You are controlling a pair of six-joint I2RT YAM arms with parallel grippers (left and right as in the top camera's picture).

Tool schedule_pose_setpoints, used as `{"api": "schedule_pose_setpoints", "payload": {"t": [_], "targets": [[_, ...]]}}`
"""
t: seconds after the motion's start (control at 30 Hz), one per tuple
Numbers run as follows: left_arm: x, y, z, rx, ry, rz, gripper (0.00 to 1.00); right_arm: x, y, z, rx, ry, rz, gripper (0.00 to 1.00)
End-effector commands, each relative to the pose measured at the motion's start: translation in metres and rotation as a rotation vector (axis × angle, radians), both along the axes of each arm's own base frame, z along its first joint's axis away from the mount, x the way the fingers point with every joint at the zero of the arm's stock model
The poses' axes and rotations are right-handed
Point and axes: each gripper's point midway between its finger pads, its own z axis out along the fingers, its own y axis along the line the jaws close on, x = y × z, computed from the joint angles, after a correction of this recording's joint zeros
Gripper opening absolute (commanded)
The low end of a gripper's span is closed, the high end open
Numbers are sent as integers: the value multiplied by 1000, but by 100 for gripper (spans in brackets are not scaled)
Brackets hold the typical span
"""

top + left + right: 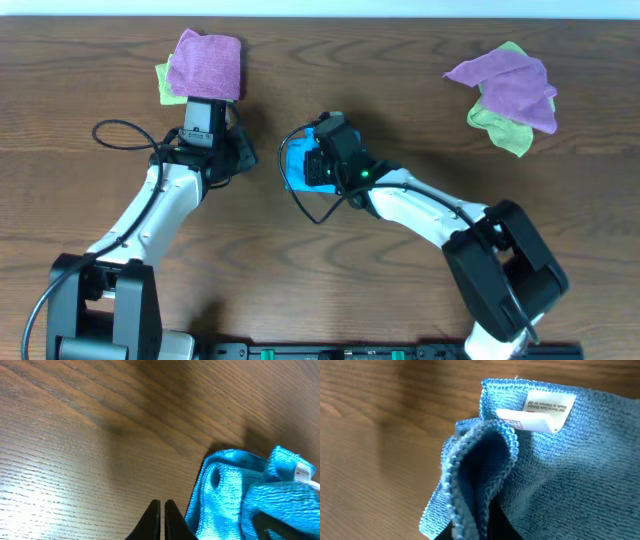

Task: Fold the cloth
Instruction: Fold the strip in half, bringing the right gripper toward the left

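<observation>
The cloth (296, 160) is a bright sky-blue bundle lying crumpled at the middle of the wooden table (420, 110). My right gripper (310, 168) sits on it from the right. In the right wrist view a doubled hem of the cloth (570, 460) runs down between the dark fingers of that gripper (472, 527), which looks shut on it. The white tag (540, 412) lies on top near the far edge. My left gripper (242, 153) is just left of the cloth. In the left wrist view the cloth (230, 490) lies right of the left gripper (162, 505), whose jaws are pressed together and hold nothing.
A purple cloth (205, 62) lies over a light green one (163, 82) at the back left, right behind the left wrist. Another purple cloth (510, 80) on a green one (505, 130) sits at the back right. A black cable (120, 135) loops left of the left arm.
</observation>
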Motion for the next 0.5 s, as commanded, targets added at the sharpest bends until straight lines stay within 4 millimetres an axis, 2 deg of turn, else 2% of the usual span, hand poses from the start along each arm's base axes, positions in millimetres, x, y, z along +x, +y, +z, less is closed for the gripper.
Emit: {"api": "schedule_pose_setpoints", "payload": {"t": [0.0, 0.27, 0.3, 0.37, 0.47], "targets": [[0, 6, 3, 26, -15, 2, 6, 0, 16, 8, 25, -20, 38, 9], [-1, 5, 4, 18, -13, -2, 6, 4, 19, 11, 39, -41, 37, 12], [-1, 5, 5, 18, -16, -2, 6, 5, 19, 12, 43, -46, 38, 14], [-1, 5, 8, 17, -24, -2, 6, 7, 21, 15, 53, -57, 39, 25], [0, 5, 14, 19, -41, 1, 6, 5, 26, 17, 68, -56, 56, 32]]}}
